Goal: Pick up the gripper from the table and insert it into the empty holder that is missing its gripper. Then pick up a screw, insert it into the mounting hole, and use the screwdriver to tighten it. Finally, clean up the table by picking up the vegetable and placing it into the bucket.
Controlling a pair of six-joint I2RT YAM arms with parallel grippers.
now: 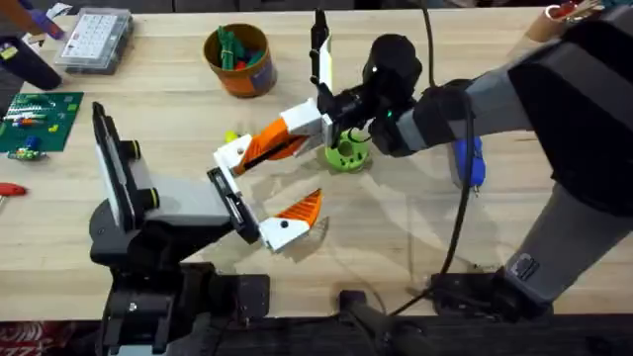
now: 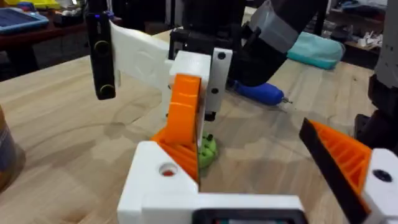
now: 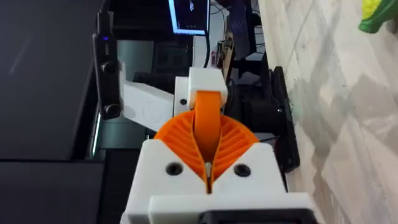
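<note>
The middle of the counter (image 1: 396, 237) is crowded: the right tool (image 1: 259, 148) reaches across and is closed on the orange gripper (image 1: 269, 145), right at the open left tool (image 1: 265, 193), with the green vegetable (image 1: 348, 153) just beside them. The bucket (image 1: 238, 59) stands behind, with open wood around it. The screwdriver (image 1: 471, 163) lies under the right arm, and a black cable (image 1: 457, 227) crosses the near right side.

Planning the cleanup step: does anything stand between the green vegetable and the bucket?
No. The right gripper, shut on the gripper at the holder, sits right beside the vegetable, not on the bucket side.
</note>
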